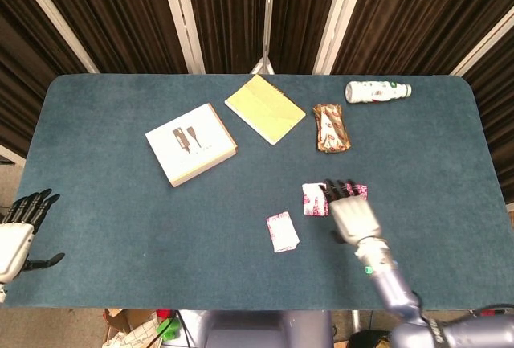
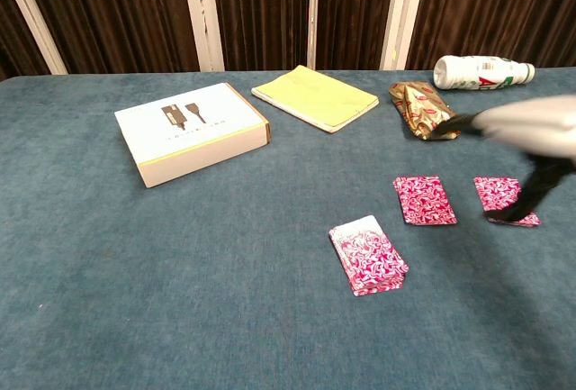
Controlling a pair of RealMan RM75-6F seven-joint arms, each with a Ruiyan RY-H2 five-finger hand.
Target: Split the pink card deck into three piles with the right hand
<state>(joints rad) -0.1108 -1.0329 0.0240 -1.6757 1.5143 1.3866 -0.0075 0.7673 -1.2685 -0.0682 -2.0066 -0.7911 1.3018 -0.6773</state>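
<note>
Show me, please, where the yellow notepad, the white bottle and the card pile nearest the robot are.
yellow notepad (image 1: 266,108), head view, middle of its cover.
white bottle (image 2: 477,72), chest view, middle of its body.
nearest card pile (image 2: 367,254), chest view, centre of the top card.
</note>
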